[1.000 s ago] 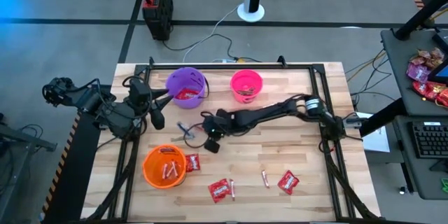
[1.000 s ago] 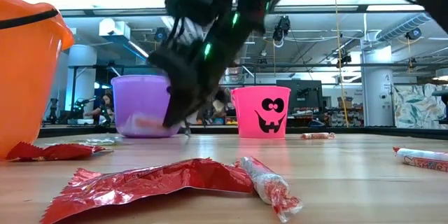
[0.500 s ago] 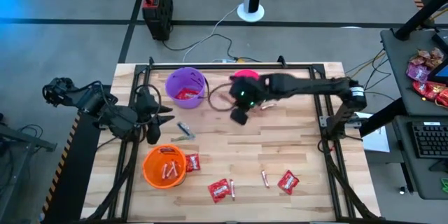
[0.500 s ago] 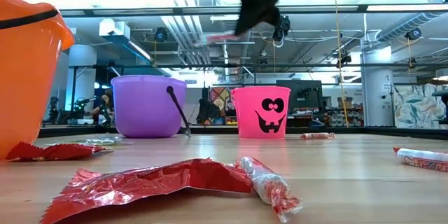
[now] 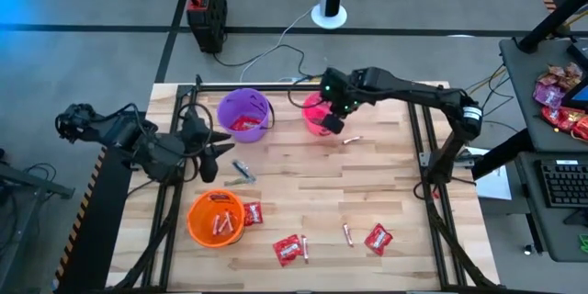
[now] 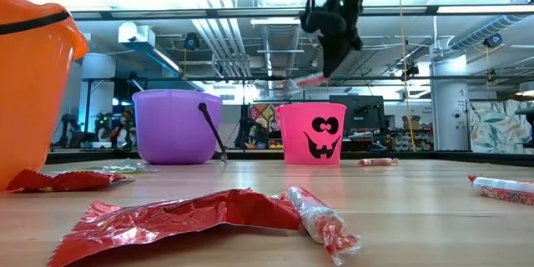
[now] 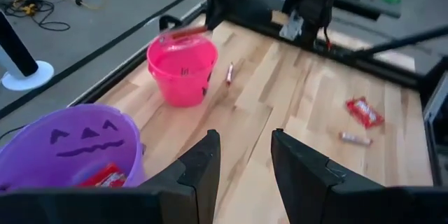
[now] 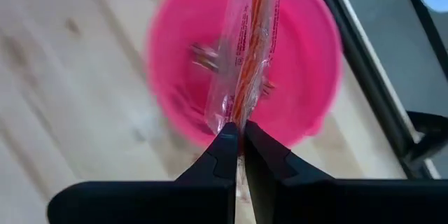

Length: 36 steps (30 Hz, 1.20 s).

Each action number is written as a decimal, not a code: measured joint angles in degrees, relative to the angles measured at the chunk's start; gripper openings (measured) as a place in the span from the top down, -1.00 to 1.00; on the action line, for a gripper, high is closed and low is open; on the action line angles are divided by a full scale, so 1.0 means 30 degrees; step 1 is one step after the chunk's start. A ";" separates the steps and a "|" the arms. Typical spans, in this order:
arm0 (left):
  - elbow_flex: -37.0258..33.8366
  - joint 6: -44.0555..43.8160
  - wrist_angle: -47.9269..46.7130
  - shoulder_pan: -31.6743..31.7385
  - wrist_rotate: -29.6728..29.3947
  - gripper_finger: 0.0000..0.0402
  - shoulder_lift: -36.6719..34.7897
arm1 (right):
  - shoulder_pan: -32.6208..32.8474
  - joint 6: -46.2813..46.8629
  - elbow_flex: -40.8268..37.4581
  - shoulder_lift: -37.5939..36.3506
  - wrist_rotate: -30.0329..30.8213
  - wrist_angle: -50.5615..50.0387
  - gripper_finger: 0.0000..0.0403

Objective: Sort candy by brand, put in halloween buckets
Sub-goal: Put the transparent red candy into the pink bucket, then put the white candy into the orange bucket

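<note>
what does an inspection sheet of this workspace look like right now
surface: wooden table, black frame round it
job's things: purple bucket holds a red packet; pink bucket under the right gripper; orange bucket holds sticks; red packets and sticks loose on the near side
more candy: clear-wrapped sticks beside the left gripper
grippers: right gripper shut on a candy stick above the pink bucket; left gripper open, empty, near the purple bucket
cables: several on the floor behind the table
surroundings: side desk with a pile of bags, keyboard
</note>
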 joint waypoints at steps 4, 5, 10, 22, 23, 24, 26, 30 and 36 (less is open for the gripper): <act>0.0000 0.0260 0.0998 0.0904 0.0004 0.44 0.0398 | -0.1155 -0.1188 -0.0329 0.0032 -0.0382 0.0087 0.96; 0.0000 0.0264 0.1123 0.1188 0.0016 0.44 0.0522 | -0.1364 -0.1528 -0.0349 0.0032 -0.0656 0.0171 0.96; 0.0000 0.0395 0.1589 0.2681 0.0624 0.44 0.1160 | -0.2109 -0.2826 -0.0514 0.0032 -0.1801 0.0818 0.96; 0.0000 0.1384 0.2641 0.4330 0.1015 0.44 0.1545 | -0.3217 -0.3208 -0.0814 0.0030 -0.3473 0.1012 0.70; 0.0000 0.1419 0.2643 0.4406 0.1050 0.44 0.1545 | -0.3247 -0.3208 -0.0814 0.0025 -0.3610 0.1012 0.65; -0.0002 0.1425 0.2643 0.4482 0.1174 0.44 0.1545 | -0.3261 -0.3208 -0.0814 0.0025 -0.3615 0.1012 0.60; -0.0001 0.1429 0.2716 0.4680 0.1624 0.44 0.1547 | -0.3262 -0.3063 -0.0814 0.0013 -0.3615 0.1009 0.51; -0.0006 0.1435 0.2893 0.5207 0.2651 0.44 0.1720 | -0.3262 -0.2475 -0.0814 -0.0499 -0.3623 0.0829 0.38; 0.0000 0.2062 0.3080 0.6212 0.5198 0.44 0.2259 | -0.3262 -0.0486 -0.0838 -0.2264 -0.4931 -0.1188 0.30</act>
